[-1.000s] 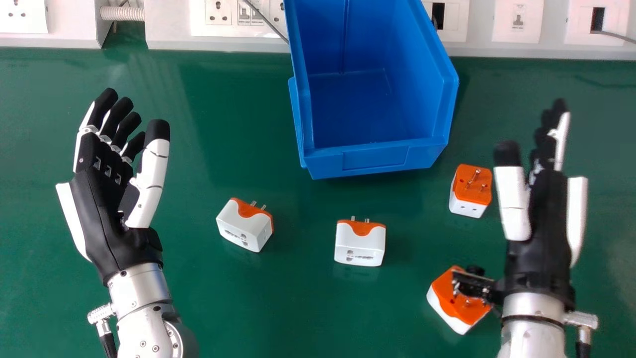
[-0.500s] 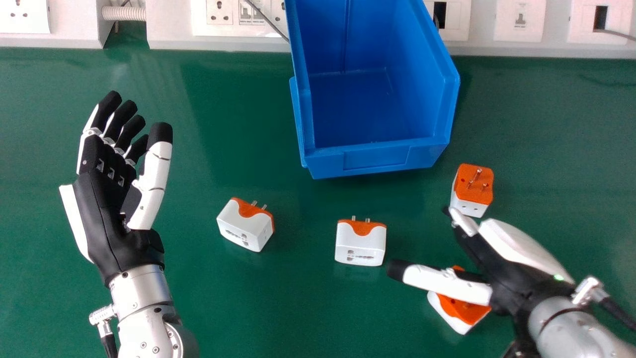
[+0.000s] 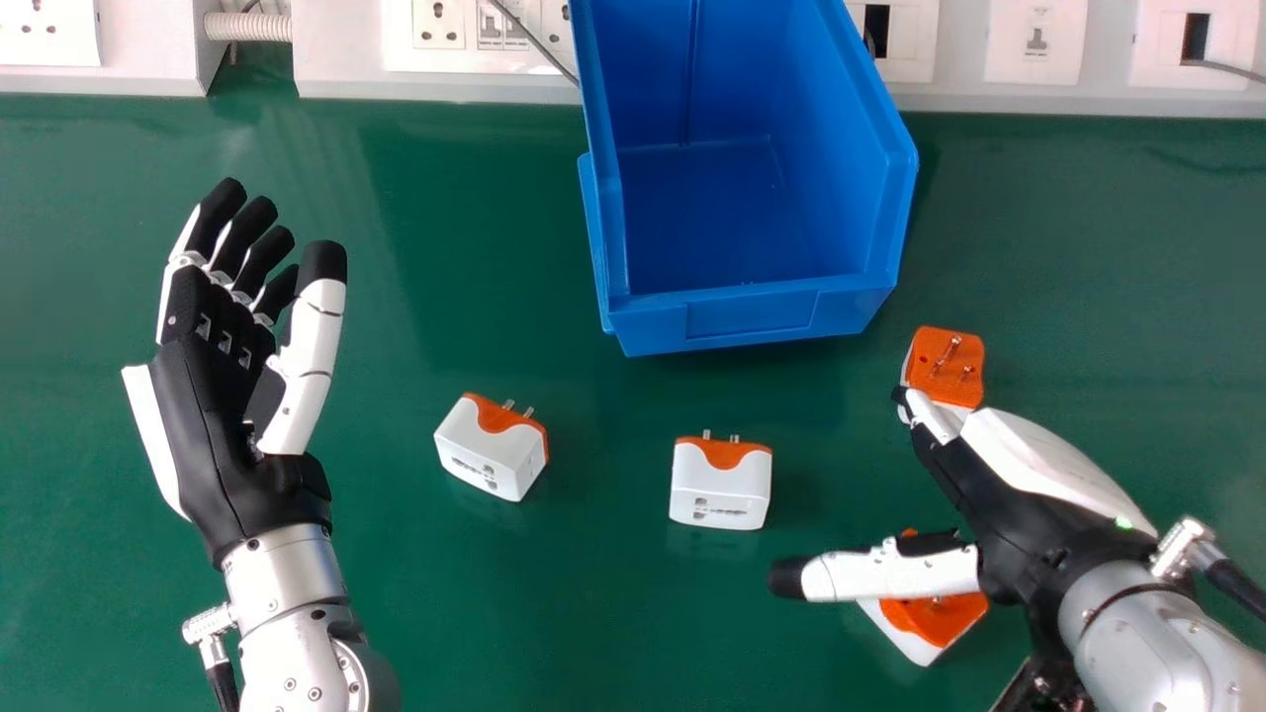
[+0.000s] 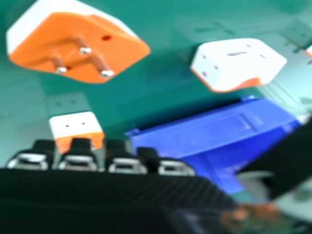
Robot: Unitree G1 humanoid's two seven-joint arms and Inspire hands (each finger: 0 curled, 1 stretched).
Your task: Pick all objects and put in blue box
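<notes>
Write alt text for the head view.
The open right hand partly hides two plug adapters; two more lie between the hands on a green table. A blue box stands beyond; the open left hand is at left.

Silver forearms [image 3: 287,578] (screws [image 3: 290,683] dot the left one) carry black and white hands [image 3: 213,425].

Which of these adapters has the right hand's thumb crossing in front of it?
The lowest adapter in the head view; the right hand's thumb cuts across it and none of the others.
</notes>
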